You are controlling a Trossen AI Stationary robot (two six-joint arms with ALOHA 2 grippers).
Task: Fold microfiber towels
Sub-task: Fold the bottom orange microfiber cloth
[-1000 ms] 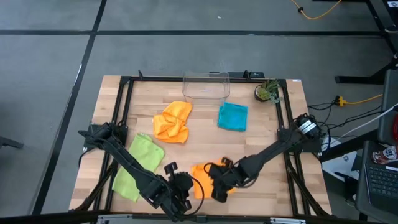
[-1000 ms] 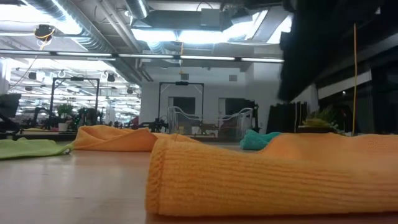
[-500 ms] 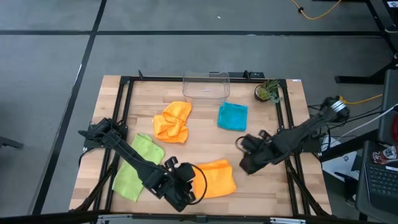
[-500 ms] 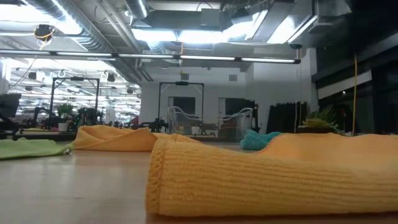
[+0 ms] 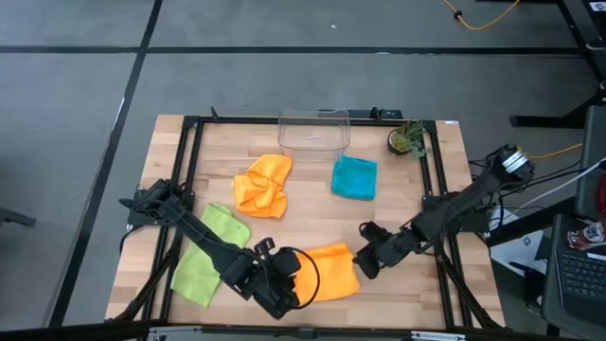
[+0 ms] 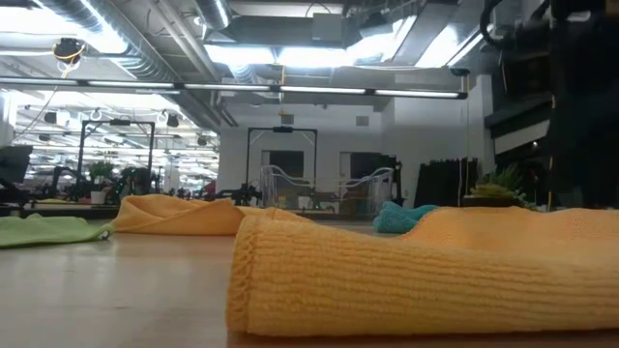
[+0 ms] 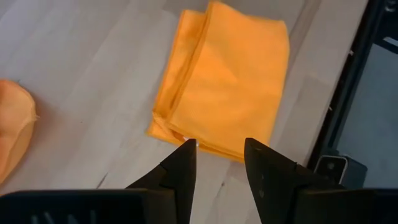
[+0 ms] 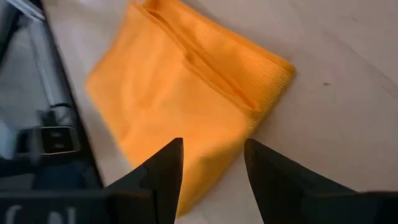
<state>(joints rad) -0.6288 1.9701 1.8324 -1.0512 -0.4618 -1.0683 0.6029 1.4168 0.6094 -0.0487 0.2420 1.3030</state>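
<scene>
Microfiber towels: one orange towel (image 5: 329,272) lies folded near the table's front edge, between the left tool (image 5: 292,287) and right tool (image 5: 365,262), both with fingers apart, holding nothing. The crumpled orange towel and green towel appear unfolded, the teal towel folded.

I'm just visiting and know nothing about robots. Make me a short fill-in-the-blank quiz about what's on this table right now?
1. The folded towel lying between the two end effectors is ____ in colour.
2. The teal towel lies just in front of the clear plastic ____.
3. The small potted plant stands at the table's far ____ corner, seen from above.
4. The left arm reaches across the ____ green towel.

Missing words: orange; bin; right; lime
</scene>
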